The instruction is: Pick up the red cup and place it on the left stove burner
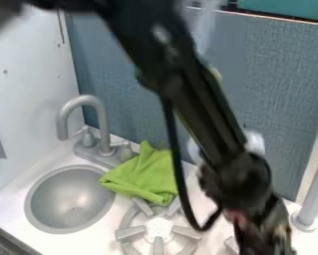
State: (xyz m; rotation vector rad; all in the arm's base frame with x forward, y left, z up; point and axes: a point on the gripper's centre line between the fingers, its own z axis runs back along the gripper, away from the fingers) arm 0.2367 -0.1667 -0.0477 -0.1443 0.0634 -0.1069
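White counter [15,201] | round grey sink [69,199], left | grey faucet [102,124], behind sink | crumpled green cloth [144,174], beside faucet | round burner [158,230], front | grey post [313,191], right

The cloth [144,174] looks soft and matt, the sink [69,199] smooth and satiny, the blue wall [274,89] woven-textured.

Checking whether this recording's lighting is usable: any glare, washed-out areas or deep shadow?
In the camera view, the white counter looks close to washed out; in the camera view, the arm is very dark, its detail largely lost apart from a pale highlight high up; in the camera view, soft shading leaves the green cloth's folds readable.
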